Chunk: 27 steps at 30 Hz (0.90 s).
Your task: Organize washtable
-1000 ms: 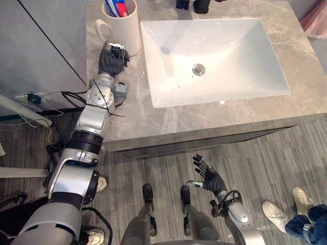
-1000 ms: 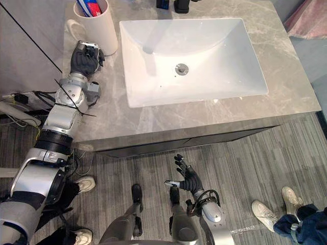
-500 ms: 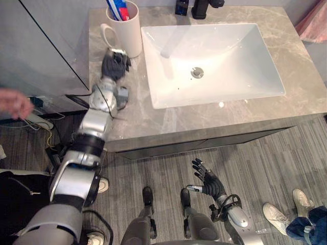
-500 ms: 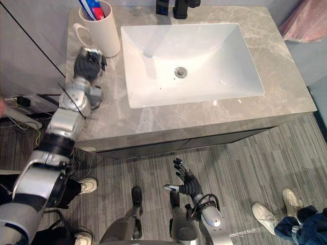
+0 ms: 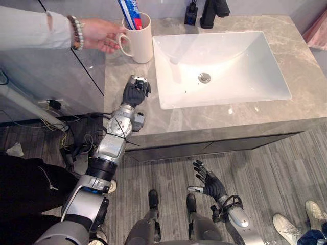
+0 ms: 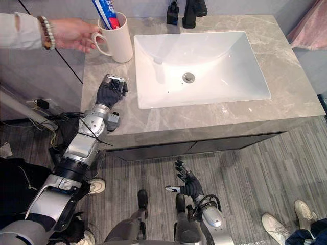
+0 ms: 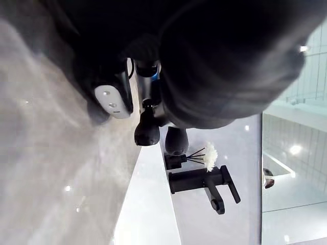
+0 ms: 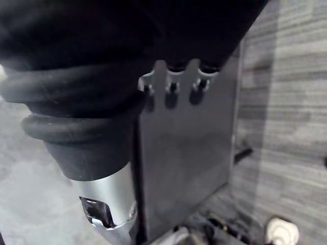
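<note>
While a person's hand (image 5: 99,34) holds the tall white mug (image 5: 141,46) with its blue-and-red tube (image 5: 130,12), the right hand (image 5: 211,185) has its fingers (image 5: 198,166) spread.

The washtable top (image 5: 184,120) is a grey, veined stone slab with a straight front edge. A white rectangular basin (image 5: 240,89) fills most of its middle and right, with a round metal drain (image 5: 204,77) at the centre of its floor. Behind the basin, at the back edge, a black faucet (image 5: 214,10) stands just beside a small dark reed-diffuser bottle (image 5: 191,15). In the back left corner stands a white mug (image 5: 142,43) with a toothpaste tube (image 5: 131,13) upright in it; a person's hand (image 5: 102,34) touches its handle. The robot's left hand (image 5: 135,92) rests on the bare stone left of the basin, apart from the mug.
</note>
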Motion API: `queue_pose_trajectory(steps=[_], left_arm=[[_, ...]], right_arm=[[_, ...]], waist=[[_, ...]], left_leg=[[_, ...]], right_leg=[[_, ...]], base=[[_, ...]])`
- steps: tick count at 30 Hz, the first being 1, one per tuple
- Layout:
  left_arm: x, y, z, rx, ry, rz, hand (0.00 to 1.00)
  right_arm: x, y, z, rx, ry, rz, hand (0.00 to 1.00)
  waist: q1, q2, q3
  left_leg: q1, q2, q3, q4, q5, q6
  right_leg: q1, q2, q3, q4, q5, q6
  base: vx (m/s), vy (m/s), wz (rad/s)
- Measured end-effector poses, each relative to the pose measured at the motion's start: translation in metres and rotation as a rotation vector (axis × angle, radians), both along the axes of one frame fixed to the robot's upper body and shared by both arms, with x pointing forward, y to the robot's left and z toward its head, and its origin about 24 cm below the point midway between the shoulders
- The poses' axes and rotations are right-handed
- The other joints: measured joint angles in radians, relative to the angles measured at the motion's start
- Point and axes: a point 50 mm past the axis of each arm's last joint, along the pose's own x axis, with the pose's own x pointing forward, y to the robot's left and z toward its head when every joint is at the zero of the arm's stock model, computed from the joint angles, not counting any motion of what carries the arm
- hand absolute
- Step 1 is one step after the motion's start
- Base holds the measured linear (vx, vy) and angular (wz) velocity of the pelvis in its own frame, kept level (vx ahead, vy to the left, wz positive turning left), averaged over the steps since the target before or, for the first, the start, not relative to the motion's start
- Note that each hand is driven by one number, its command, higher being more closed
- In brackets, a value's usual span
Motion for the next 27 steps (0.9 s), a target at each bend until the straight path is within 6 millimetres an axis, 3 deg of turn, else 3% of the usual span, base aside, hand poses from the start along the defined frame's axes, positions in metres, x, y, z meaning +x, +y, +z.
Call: queue_pose_trajectory(steps=[5,10,13,18,22,27], left_arm=[[-0.002,-0.002,-0.002,-0.005,-0.001,-0.006,1.00],[-0.013,-0.010,-0.016,-0.040,0.016,-0.043,1.00],[-0.028,-0.019,-0.035,-0.087,0.058,-0.087,1.00],[-0.059,-0.027,-0.070,-0.229,0.167,-0.163,1.00],[-0.080,-0.022,-0.091,-0.297,0.243,-0.184,1.00],[-0.104,-0.015,-0.117,-0.324,0.347,-0.182,1.00]], right_arm=[[0.000,-0.001,0.000,-0.004,0.000,-0.002,0.00],[0.000,-0.001,0.000,-0.004,0.001,-0.003,0.00],[0.001,-0.001,-0.001,-0.004,0.002,-0.004,0.00],[-0.002,-0.005,-0.010,-0.020,0.045,-0.012,0.00],[-0.002,-0.005,-0.011,-0.037,0.049,-0.002,0.00],[-0.006,-0.004,-0.016,-0.045,0.074,0.002,0.00]], waist=[[-0.009,0.002,-0.003],[-0.010,0.002,-0.026],[-0.006,0.004,-0.040],[0.012,0.029,-0.073],[0.026,0.046,-0.097],[0.048,0.040,-0.132]], left_leg=[[0.000,0.001,0.001,0.000,0.002,0.003],[0.003,0.001,0.004,0.001,0.003,0.004],[0.022,0.001,0.002,0.001,0.002,0.003],[0.047,0.000,-0.024,-0.001,-0.001,-0.002],[0.061,-0.002,-0.061,-0.005,0.000,-0.006],[0.068,-0.004,-0.083,-0.006,0.002,-0.008]], right_leg=[[0.000,0.000,0.001,-0.002,0.000,0.000],[0.004,0.000,0.003,-0.005,0.000,0.000],[0.026,-0.002,-0.002,-0.008,-0.002,0.002],[0.058,-0.006,-0.027,0.001,-0.016,0.007],[0.081,-0.006,-0.064,0.019,-0.035,0.009],[0.100,-0.006,-0.091,0.019,-0.045,0.007]], base=[[0.01,0.000,0.00],[0.04,0.002,-0.01],[0.03,0.008,0.04],[-0.01,0.010,0.12],[-0.03,0.006,0.27],[0.00,-0.002,0.17]])
